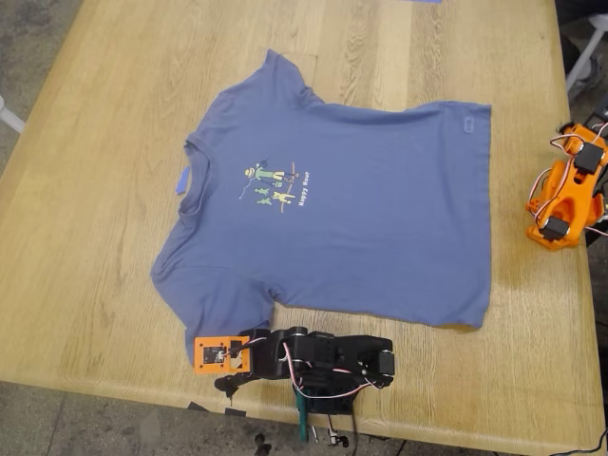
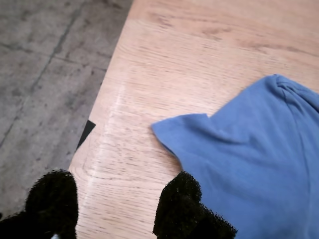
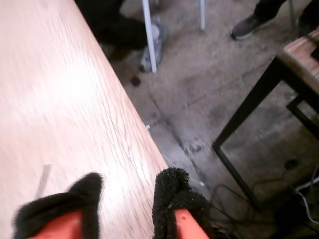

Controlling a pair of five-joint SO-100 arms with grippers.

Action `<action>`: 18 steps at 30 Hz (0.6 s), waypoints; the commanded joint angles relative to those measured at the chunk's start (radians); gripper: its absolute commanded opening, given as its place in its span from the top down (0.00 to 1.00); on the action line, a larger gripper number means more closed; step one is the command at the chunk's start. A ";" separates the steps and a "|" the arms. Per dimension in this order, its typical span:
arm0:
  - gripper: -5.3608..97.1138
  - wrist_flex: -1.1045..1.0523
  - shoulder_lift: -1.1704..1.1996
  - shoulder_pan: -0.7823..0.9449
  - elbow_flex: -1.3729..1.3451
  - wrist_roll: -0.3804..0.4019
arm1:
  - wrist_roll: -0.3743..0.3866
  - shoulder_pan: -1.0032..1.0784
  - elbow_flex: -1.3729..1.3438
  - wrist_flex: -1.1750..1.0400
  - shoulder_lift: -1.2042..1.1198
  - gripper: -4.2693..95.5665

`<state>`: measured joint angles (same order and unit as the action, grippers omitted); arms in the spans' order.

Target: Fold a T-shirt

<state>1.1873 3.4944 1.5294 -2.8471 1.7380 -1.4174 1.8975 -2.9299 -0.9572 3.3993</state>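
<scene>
Fold not yet begun. The T-shirt [image 1: 347, 223] lies flat and fully spread at the centre of the exterior view on the wooden surface [image 1: 85, 285], print upward, collar toward that view's left, both sleeves extended; no crease or folded edge is visible. My first hand [image 2: 117, 206], at the lower centre of the exterior view by the nearer sleeve, has its padded fingers [image 2: 182, 201] parted and grasps nothing; one pad sits just beside the sleeve's hem. My second hand [image 3: 127, 201], likely the orange arm at the right edge, is likewise released, over the surface's edge and well apart from the cloth. Every fold remains.
</scene>
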 commanded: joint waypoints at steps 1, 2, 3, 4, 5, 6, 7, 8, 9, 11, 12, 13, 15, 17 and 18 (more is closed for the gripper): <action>0.64 0.012 0.043 -0.052 0.199 -0.011 | 0.029 -0.049 0.146 -0.051 0.003 0.71; 0.64 0.012 0.011 -0.077 0.238 -0.014 | 0.037 -0.084 0.184 -0.072 0.003 0.71; 0.63 0.012 -0.026 -0.101 0.276 -0.017 | 0.038 -0.124 0.221 -0.092 0.003 0.71; 0.63 0.012 -0.067 -0.124 0.318 -0.020 | 0.041 -0.169 0.259 -0.117 -0.002 0.71; 0.63 0.012 -0.110 -0.146 0.362 -0.023 | 0.041 -0.215 0.298 -0.138 -0.009 0.72; 0.63 0.012 -0.156 -0.167 0.407 -0.025 | 0.038 -0.264 0.339 -0.166 -0.020 0.72; 0.63 0.012 -0.204 -0.190 0.453 -0.028 | 0.038 -0.314 0.380 -0.190 -0.035 0.72; 0.63 0.012 -0.258 -0.219 0.502 -0.029 | 0.034 -0.364 0.422 -0.212 -0.051 0.73; 0.63 0.012 -0.313 -0.259 0.552 -0.034 | 0.032 -0.419 0.466 -0.236 -0.078 0.73; 0.62 0.008 -0.426 -0.337 0.650 -0.038 | 0.026 -0.525 0.546 -0.250 -0.133 0.73; 0.61 -0.015 -0.482 -0.373 0.687 -0.041 | 0.025 -0.574 0.583 -0.250 -0.166 0.73; 0.61 -0.044 -0.528 -0.405 0.715 -0.044 | 0.023 -0.620 0.620 -0.250 -0.199 0.73; 0.60 -0.107 -0.604 -0.456 0.741 -0.038 | 0.025 -0.704 0.689 -0.244 -0.272 0.72; 0.59 -0.192 -0.672 -0.522 0.744 -0.032 | 0.029 -0.815 0.770 -0.230 -0.365 0.72; 0.59 -0.236 -0.709 -0.560 0.750 -0.031 | 0.031 -0.874 0.821 -0.210 -0.426 0.72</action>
<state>1.0646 2.8777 1.0508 -2.1982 1.7027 -1.3883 1.1167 -2.2258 -1.1950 3.0588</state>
